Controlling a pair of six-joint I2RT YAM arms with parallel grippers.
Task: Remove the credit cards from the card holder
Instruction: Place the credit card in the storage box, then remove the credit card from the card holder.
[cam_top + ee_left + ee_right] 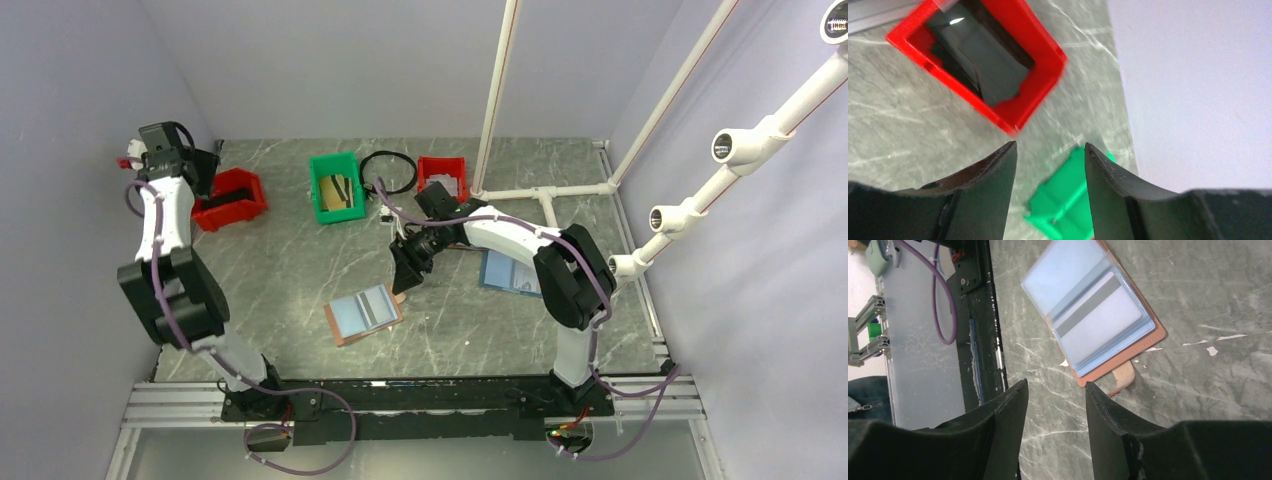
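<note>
Reddish-brown stitched bifold card holder (1073, 280) lies open on marbled grey worktop (1198, 400), grey-striped plastic card (1098, 322) in its clear pocket; left gripper (1050, 165) and right gripper (1057, 405) gape half-open, empty.

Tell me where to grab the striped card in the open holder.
Take the card by its striped long edge beside the fold, coming from the fold side with the right tool low. It lies flat inside a clear sleeve, so only an edge can be pinched; I cannot tell which side the sleeve opens.
</note>
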